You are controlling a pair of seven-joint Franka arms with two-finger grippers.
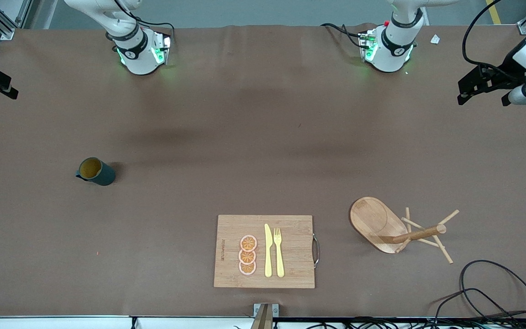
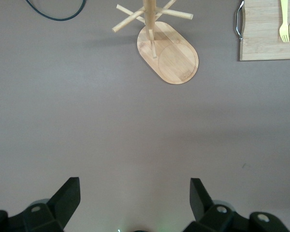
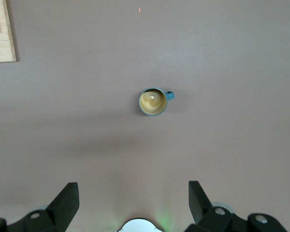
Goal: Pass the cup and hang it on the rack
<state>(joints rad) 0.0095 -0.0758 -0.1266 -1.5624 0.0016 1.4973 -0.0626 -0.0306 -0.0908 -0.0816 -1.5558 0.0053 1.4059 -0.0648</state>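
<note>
Teal cup (image 1: 96,171) untouched on surface (image 1: 244,137), rack (image 1: 397,226) bare; left hand (image 2: 135,205) and right hand (image 3: 134,205) both apart, waiting high. Everything left.

A small teal-green cup (image 1: 95,171) with a mustard-yellow inside stands upright and alone on the brown table (image 1: 226,137), mouth up, its little handle turned away from the rack, toward the right arm's end. The light wooden rack (image 1: 384,225), an oval bamboo base with a round post and thin angled pegs, stands well apart from the cup toward the left arm's end and nearer the front camera, every peg bare.
</note>
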